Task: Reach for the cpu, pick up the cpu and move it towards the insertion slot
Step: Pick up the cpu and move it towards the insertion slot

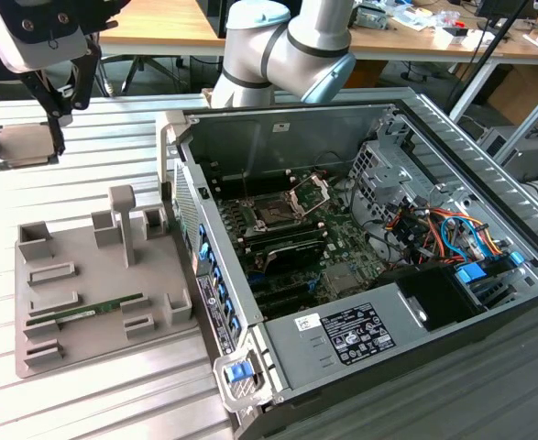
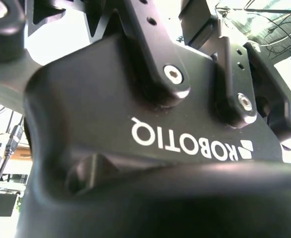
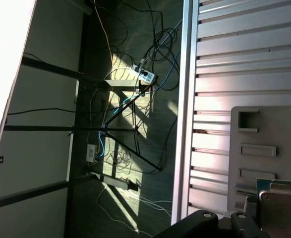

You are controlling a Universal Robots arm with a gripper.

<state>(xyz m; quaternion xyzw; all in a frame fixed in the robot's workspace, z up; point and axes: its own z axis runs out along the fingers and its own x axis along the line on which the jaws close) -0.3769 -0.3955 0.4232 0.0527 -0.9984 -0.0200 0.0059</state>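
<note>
In the exterior view my gripper (image 1: 23, 152) hangs at the far left, above the slatted table and beyond the grey fixture plate. It is shut on the cpu (image 1: 21, 142), a flat pale square chip held between the two black fingers (image 1: 58, 133). The insertion slot (image 1: 274, 215), a dark square socket with its silver frame (image 1: 311, 194) hinged open, lies on the green board inside the open computer case, well to the exterior view's right of the gripper. In the first wrist view the cpu (image 3: 282, 214) shows as a pale square. The second wrist view shows the black gripper body (image 2: 150, 129) close up.
A grey fixture plate (image 1: 94, 275) with raised posts holds a long green memory stick (image 1: 85, 312). The open computer case (image 1: 360, 229) has tall metal walls, cables and a drive cage. The arm's elbow (image 1: 287, 46) stands behind the case. Cables and a tripod (image 3: 130, 124) lie on the floor beside the table.
</note>
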